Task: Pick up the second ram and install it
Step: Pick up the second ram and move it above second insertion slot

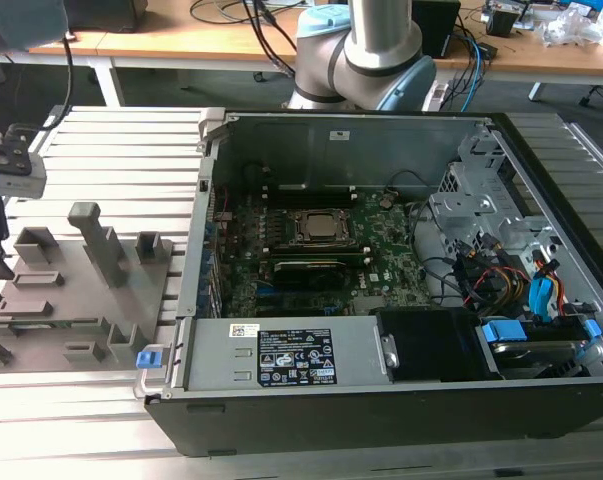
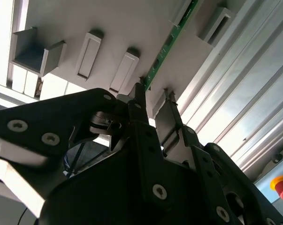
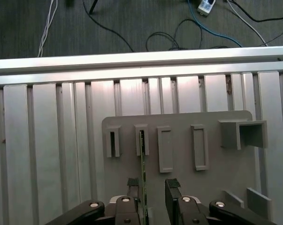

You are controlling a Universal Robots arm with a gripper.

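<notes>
No text can be read; the print on the labels (image 1: 294,362) on the grey cover (image 1: 356,345) is illegible.

The exterior view looked down from high and well back onto the open computer case (image 1: 331,130), with the grey slotted holder plate (image 1: 81,300) beside it, toward the exterior view's left. The first wrist view faced straight down on that plate (image 3: 181,140) from close above, past the gripper (image 3: 152,183). The second wrist view sat nearer still, looking obliquely along the gripper (image 2: 154,93) at the plate (image 2: 132,28). Both wrist views shared the plate's slots and the second ram (image 3: 142,159) (image 2: 167,44) standing on edge there.
</notes>
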